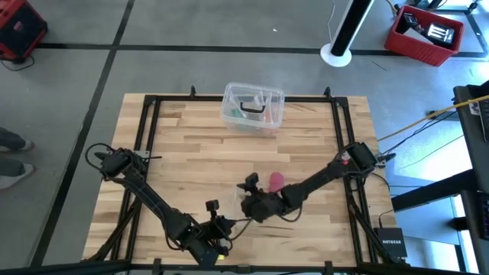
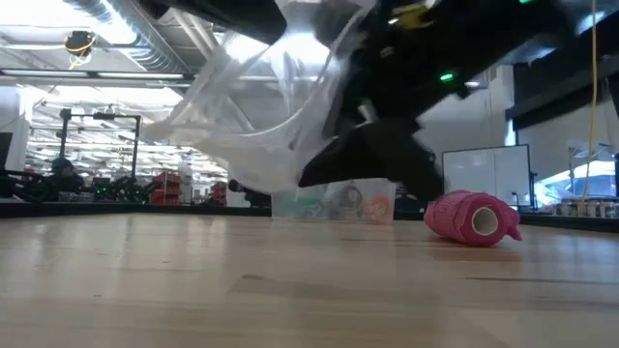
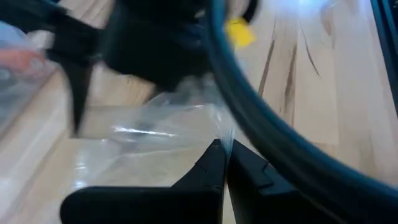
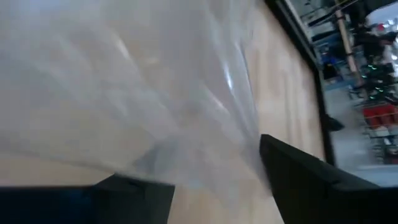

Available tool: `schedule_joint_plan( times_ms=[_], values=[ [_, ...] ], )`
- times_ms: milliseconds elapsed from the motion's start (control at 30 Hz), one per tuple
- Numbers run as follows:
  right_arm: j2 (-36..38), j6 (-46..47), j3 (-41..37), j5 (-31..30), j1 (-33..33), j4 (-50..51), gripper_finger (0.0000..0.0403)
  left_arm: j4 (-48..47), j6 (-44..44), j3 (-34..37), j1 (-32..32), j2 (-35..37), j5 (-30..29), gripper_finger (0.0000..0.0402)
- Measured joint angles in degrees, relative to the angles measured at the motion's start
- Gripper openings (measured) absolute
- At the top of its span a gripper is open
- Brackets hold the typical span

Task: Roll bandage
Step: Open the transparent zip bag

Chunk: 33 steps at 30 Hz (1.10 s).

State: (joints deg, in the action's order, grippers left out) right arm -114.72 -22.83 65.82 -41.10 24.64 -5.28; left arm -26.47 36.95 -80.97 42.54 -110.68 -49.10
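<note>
Your left gripper (image 3: pixel 222 163) is pinched fully shut on an edge of the clear plastic wrapper (image 2: pixel 256 121), held up off the table (image 1: pixel 191 176). Your right gripper (image 4: pixel 214 180) stands part open, fingers either side of the same film; whether it grips, you cannot tell. The pink bandage (image 2: pixel 471 217) lies already rolled on the wood just beyond the right gripper, untouched. You seem to be clearing the wrapper; next, part the grippers carefully without knocking the roll

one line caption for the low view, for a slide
Pink bandage roll lies on the table while a clear wrapper hangs above it, dark arms overhead, clear box behind.
</note>
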Motion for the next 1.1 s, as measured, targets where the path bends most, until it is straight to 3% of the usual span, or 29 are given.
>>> schedule_joint_plan(
  times_ms=[167,400,800,967,1067,1100],
  values=[
    [0.7,-1.5,0.0,-1.9,-2.0,1.2,0.0227,-1.6,3.4,0.0,-0.8,-0.9,1.0,0.0001],
    [6.2,1.3,0.0,-4.8,3.8,13.6,0.0227,-6.3,8.8,0.0,-2.4,-1.4,0.6,0.0001],
    [13.5,12.9,0.0,-10.8,12.4,33.8,0.0227,-6.0,9.2,0.0,-3.3,-1.4,0.4,0.0001],
    [14.6,14.4,0.0,0.0,15.4,17.6,0.0227,-5.8,10.6,0.1,-3.6,-1.4,0.4,0.0001],
    [12.4,8.3,0.1,10.9,16.3,1.8,0.0227,-5.8,10.6,0.1,-4.0,-1.4,0.4,0.0001],
    [11.4,5.5,0.1,12.1,16.6,-1.9,0.0227,-5.8,10.5,0.1,-4.1,-1.4,0.4,0.0001]
  ],
)
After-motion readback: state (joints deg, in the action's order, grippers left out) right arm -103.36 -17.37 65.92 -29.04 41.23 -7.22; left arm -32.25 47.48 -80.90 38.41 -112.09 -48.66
